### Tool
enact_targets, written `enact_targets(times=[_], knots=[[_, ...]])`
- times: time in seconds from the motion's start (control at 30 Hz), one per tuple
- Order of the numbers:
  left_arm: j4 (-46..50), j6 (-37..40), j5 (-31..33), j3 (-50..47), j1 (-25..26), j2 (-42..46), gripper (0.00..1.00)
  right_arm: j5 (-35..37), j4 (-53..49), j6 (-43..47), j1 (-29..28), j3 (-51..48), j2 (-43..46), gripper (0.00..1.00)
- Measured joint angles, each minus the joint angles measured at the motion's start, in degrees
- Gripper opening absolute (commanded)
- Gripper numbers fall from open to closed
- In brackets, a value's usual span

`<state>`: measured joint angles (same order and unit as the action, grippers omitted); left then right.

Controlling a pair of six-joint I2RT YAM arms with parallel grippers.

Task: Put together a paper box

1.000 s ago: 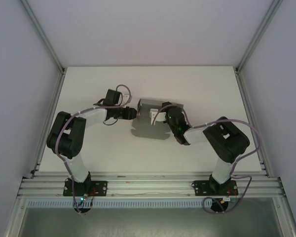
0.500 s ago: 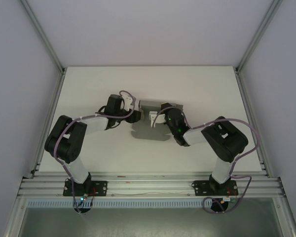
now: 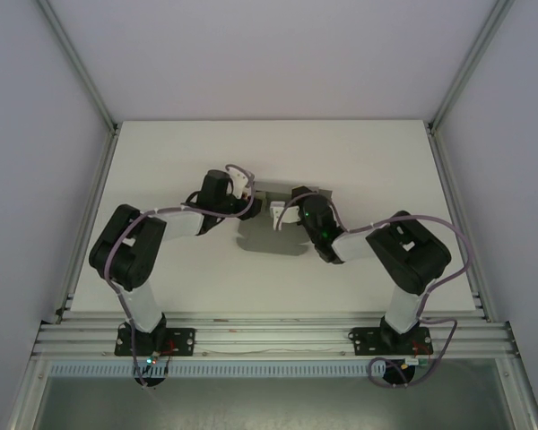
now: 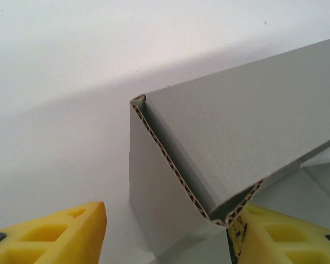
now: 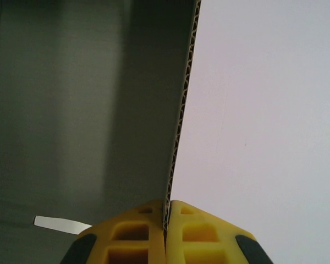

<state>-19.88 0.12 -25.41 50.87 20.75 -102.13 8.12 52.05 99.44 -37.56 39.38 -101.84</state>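
The paper box (image 3: 269, 190) is grey corrugated cardboard, partly folded, standing at mid-table between both arms. In the left wrist view a corner of the box (image 4: 220, 137) with a flap folded inward sits between my yellow fingers (image 4: 66, 234). My left gripper (image 4: 168, 242) is open, straddling that corner; the right-hand finger touches the flap's edge and the left-hand one is apart from it. My right gripper (image 5: 166, 220) is shut on the top edge of an upright box wall (image 5: 99, 110). From above, the left gripper (image 3: 248, 206) is at the box's left end and the right gripper (image 3: 285, 209) over its middle.
The white table (image 3: 368, 161) is bounded by aluminium frame rails at left, right and near edges, with white walls behind. A small slot in the cardboard shows the white table through it. The box casts a shadow (image 3: 269, 240) away from the arm bases.
My left arm has swung right and forward up to the box's left end, and its jaws have spread wider. The right gripper has kept its pinch on the wall, barely moving.
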Motion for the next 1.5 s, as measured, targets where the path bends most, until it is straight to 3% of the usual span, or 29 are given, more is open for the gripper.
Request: enact_targets(times=[0.1, 0.17, 0.27, 0.37, 0.47, 0.57, 0.7, 0.77, 0.97, 1.13, 1.27, 1.4, 1.5], knots=[[-1.01, -0.04, 0.48, 0.31, 0.0, -0.9, 0.59, -0.42, -2.01, -0.85, 0.0, 0.98, 0.11, 0.0], [-1.01, -0.04, 0.59, 1.25, 0.0, -2.05, 0.53, -0.63, -3.39, -1.25, 0.0, 1.55, 0.37, 0.0], [-1.36, -0.17, 1.62, 2.36, 0.04, -3.78, 0.37, -0.83, -4.55, -1.4, -0.02, 2.05, 0.5, 0.0], [-2.89, -0.2, 3.89, 2.34, 0.57, -4.63, 0.12, -0.79, -5.31, -1.79, -0.02, 2.54, 0.5, 0.0], [-3.65, -0.35, 8.83, 2.38, 1.84, -4.74, 0.0, -0.39, -5.79, -2.38, -0.02, 2.99, 0.66, 0.0], [-4.28, -0.61, 13.66, 2.45, 3.34, -5.03, 0.0, -0.31, -6.86, -3.89, -0.02, 3.02, 0.87, 0.04], [-4.52, -0.66, 20.0, 2.71, 5.53, -5.35, 0.0, -0.9, -10.12, -7.93, -0.2, 3.02, 2.6, 0.42], [-5.11, -0.68, 21.33, 2.58, 6.08, -5.51, 0.0, -1.22, -13.03, -11.85, -0.46, 3.02, 4.26, 0.51], [-6.27, -0.63, 21.42, 2.21, 6.54, -5.62, 0.0, -4.39, -27.34, -29.88, -0.63, 3.65, 14.16, 0.65], [-9.42, -0.63, 18.4, 0.42, 6.62, -5.57, 0.0, -15.3, -36.48, -49.92, 1.14, 5.29, 23.67, 0.84], [-15.28, -0.68, 14.86, -3.26, 7.08, -5.03, 0.0, -23.43, -38.93, -67.3, 7.13, 8.41, 24.15, 1.0], [-19.43, -0.55, 13.7, -5.7, 8.55, -4.79, 0.0, -27.98, -46.95, -81.18, 12.55, 20.17, 16.35, 1.0], [-21.14, -0.46, 13.57, -6.51, 9.35, -4.81, 0.0, -31.41, -53.07, -87.65, 13.46, 29.35, 9.6, 1.0]])
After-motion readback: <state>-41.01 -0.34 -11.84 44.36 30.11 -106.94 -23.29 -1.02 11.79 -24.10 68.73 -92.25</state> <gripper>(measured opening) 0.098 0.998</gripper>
